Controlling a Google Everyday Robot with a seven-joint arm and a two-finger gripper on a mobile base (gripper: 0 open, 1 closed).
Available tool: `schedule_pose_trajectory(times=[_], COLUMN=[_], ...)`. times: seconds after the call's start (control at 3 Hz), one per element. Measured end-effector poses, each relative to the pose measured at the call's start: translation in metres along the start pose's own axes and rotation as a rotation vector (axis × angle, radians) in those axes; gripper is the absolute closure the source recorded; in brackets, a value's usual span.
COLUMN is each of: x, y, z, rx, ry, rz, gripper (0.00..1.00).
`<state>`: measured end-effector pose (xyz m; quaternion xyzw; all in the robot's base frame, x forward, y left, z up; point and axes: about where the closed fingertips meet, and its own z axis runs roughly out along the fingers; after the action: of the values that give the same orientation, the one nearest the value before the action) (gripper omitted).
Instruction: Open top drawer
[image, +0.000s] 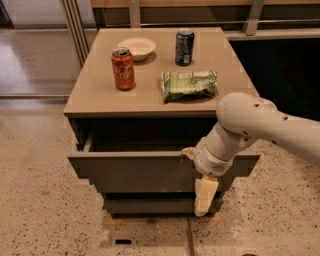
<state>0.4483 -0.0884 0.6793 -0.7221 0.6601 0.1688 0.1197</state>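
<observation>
The top drawer (135, 170) is the widest dark grey-brown front of the cabinet. It stands partly pulled out, with a dark gap showing behind its panel under the tabletop. My gripper (205, 192) is at the right part of this drawer front, reaching down over its top edge, with a pale part hanging in front of the panel. My white arm (250, 125) comes in from the right and hides the panel's right-of-centre area.
On the cabinet's tan top (95, 90) stand a red soda can (123, 68), a white bowl (136, 47), a dark blue can (184, 46) and a green snack bag (189, 84). Narrower drawer fronts (150, 205) sit below. Speckled floor lies all around.
</observation>
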Motion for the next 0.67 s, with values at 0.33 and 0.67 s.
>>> schedule_pose_trajectory(times=[0.33,0.67], x=[-0.01,-0.025], y=[0.002,-0.003], z=[-0.012,-0.032], rx=[0.038,0.105], ry=[0.032,0.069], rz=[-0.025,-0.062], gripper=[0.0,0.0])
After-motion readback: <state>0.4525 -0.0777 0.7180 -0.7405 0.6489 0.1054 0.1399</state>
